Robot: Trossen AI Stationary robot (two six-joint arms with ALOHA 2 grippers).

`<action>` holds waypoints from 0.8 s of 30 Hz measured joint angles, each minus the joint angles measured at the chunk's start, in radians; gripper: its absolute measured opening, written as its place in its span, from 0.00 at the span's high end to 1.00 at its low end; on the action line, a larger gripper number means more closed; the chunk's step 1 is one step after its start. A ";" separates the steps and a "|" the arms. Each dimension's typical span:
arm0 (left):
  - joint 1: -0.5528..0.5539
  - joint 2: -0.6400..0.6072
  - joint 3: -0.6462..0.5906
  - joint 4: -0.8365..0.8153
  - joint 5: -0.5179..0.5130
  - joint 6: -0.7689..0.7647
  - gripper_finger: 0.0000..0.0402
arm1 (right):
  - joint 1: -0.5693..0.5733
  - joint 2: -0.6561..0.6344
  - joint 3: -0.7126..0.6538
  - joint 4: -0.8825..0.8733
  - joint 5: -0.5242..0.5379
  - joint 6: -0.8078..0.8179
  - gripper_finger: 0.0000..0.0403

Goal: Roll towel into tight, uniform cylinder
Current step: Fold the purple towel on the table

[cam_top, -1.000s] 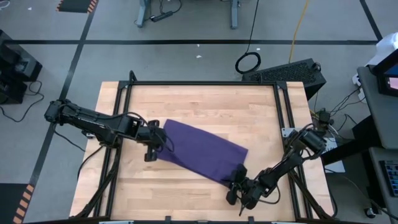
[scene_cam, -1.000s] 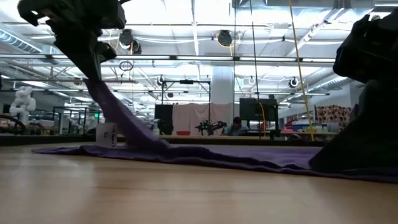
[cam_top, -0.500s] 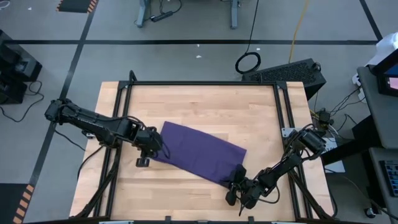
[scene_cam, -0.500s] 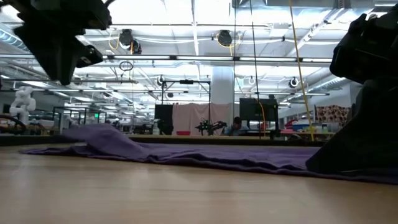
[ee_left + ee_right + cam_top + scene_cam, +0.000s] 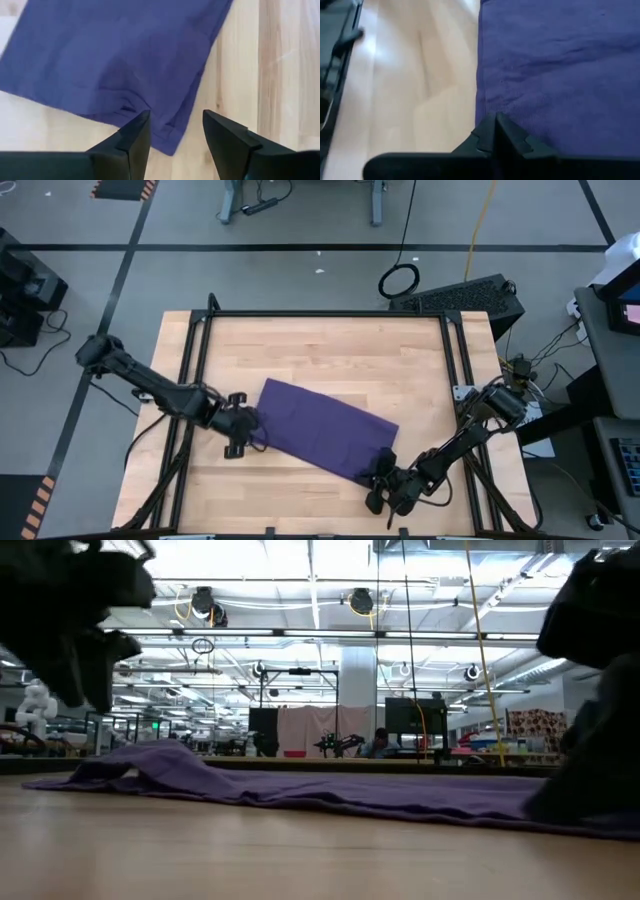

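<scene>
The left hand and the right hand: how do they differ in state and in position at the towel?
The left hand has its fingers apart, over one corner of the towel, gripping nothing; the right hand has its fingers pressed together at the towel's edge. In the high view, the left hand is at the towel's left end and the right hand at its lower right end. Both are dark two-finger hands, low over the wooden table.
</scene>
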 joint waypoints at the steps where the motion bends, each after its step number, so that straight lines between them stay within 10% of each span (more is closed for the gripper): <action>1: -0.023 0.003 -0.020 0.022 -0.034 -0.035 0.54 | 0.001 -0.018 0.000 -0.031 -0.020 -0.001 0.99; 9: -0.146 0.045 -0.063 0.067 -0.141 -0.204 0.58 | 0.024 -0.197 -0.002 -0.196 -0.051 -0.041 0.99; 16: -0.169 0.134 -0.063 0.175 -0.219 -0.223 0.63 | 0.043 -0.238 0.001 -0.242 0.211 -0.114 0.99; 24: -0.171 0.214 -0.063 0.186 -0.238 -0.222 0.64 | 0.056 -0.202 0.001 -0.234 -0.079 0.044 0.99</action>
